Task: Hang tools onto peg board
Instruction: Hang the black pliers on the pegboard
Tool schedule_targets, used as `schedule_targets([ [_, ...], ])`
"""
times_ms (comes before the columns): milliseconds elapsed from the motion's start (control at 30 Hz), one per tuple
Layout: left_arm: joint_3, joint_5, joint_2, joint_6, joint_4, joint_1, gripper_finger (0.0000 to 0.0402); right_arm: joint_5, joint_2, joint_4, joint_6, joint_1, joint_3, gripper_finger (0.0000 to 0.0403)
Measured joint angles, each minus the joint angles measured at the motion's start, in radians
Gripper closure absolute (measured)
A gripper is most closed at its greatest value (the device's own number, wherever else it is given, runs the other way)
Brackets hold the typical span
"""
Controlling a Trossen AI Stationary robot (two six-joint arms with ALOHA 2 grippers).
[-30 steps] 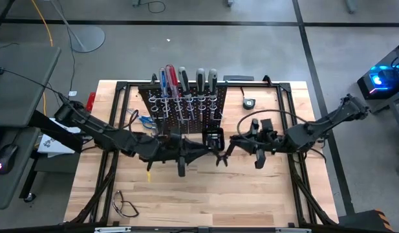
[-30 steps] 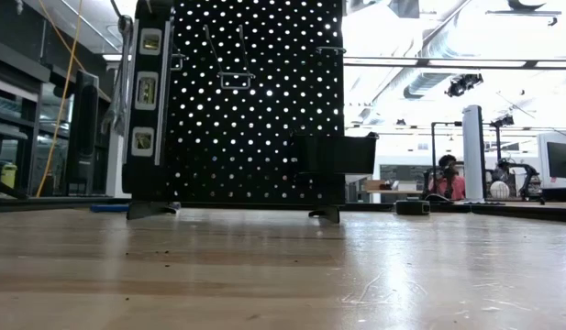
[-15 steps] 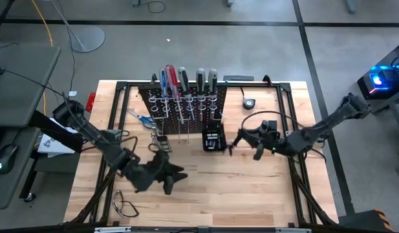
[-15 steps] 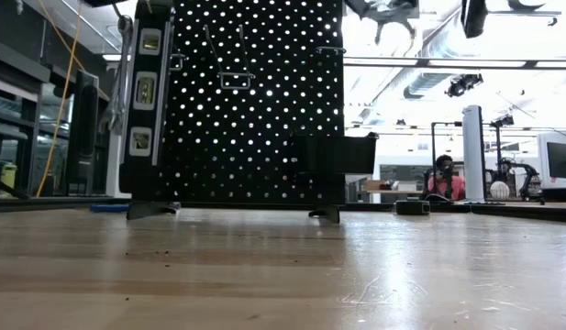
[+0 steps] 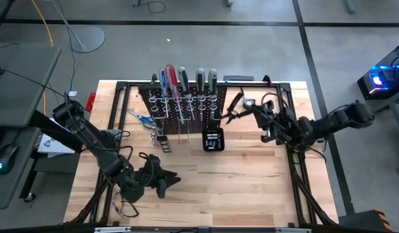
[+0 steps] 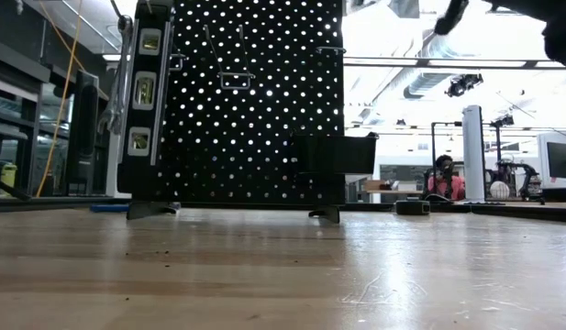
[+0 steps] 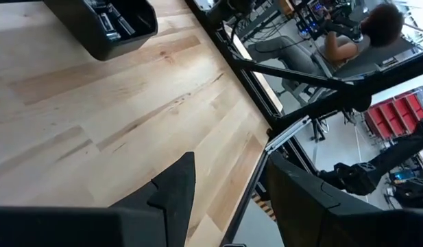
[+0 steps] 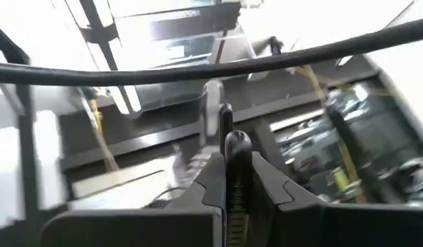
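The black peg board (image 5: 183, 103) stands upright at the table's far middle; it also shows in the low view (image 6: 250, 101). Red, blue and grey-handled screwdrivers (image 5: 180, 79) hang in its silver rings. Silver wrenches (image 6: 125, 78) hang at its side. Blue-handled scissors (image 5: 142, 118) lie flat on the table to its left. My right gripper (image 5: 255, 110) is raised just right of the board and is shut on a slim dark-handled tool (image 8: 230, 161). My left gripper (image 5: 161, 182) is open and empty, well above the table's near left, as the left wrist view (image 7: 232, 192) shows. My right gripper pinches the slim dark-handled tool between its two fingers. The tool's dark rounded end (image 8: 236, 143) stands just past the fingertips, and a silver shaft (image 8: 212, 113) runs on beyond it, along the fingers. The tool is lifted clear of the table.
A small black box (image 5: 213, 139) sits in front of the board's right end. A small round object (image 5: 249, 102) lies at the far right of the board. Clear safety glasses (image 5: 125, 206) lie at the near left edge. A person (image 6: 441, 179) sits in the room beyond.
The two grippers were close together over the table's middle, near the black box, and have moved apart. My left gripper has drawn back toward the near left edge. My right gripper has gone toward the far edge, to the board's right end.
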State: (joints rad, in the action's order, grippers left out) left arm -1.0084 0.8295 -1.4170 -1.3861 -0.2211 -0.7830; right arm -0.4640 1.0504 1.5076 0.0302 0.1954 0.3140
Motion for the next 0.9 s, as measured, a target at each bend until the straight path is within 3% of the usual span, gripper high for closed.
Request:
schedule_targets([
  [133, 0.000, -0.005, 0.000, 0.000, 0.001, 0.007, 0.0241, 0.020, 0.011, -0.080, -0.046, -0.073, 0.055, 0.0388],
  [400, 0.000, -0.017, 0.000, 0.003, -0.001, 0.010, 0.0241, 0.133, 0.017, -0.380, 0.040, -0.162, 0.120, 0.0388],
  [900, 0.000, -0.019, 0.000, 0.009, -0.017, 0.010, 0.0241, 0.237, 0.016, -0.341, 0.014, -0.231, 0.125, 0.0388],
])
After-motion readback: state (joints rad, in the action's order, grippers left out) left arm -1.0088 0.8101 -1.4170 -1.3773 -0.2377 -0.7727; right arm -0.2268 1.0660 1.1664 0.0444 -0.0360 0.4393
